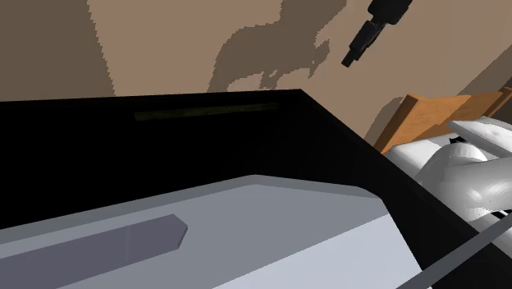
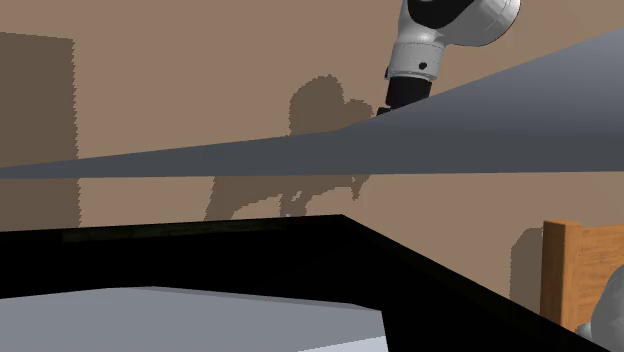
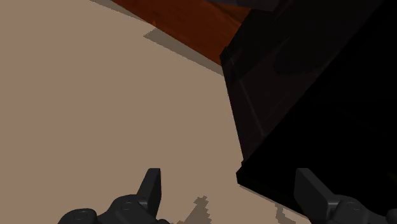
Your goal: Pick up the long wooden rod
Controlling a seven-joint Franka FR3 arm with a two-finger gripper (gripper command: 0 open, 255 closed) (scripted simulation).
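Rod: thin, dull olive rod (image 1: 205, 111), lying flat on the black tabletop (image 1: 246, 148), close to its far edge by the tan wall (image 1: 164, 49).
Long axis: runs along that far edge, side to side across the shoulder view. It lies the same way in the second exterior view (image 2: 170, 232).
Hand: gripper (image 1: 351, 59) hangs in front of the wall, high above the table and apart from the rod.
Bearing: the rod lies down and to the shoulder view's left of the hand. The rod's right-hand end is the nearer end.
Fingers: spread wide in the wrist view (image 3: 232, 191), left finger (image 3: 151, 184) well clear of the other, nothing between them.
Judgement: the hand needs to drop and shift left over the rod, with the fingers set across its length.
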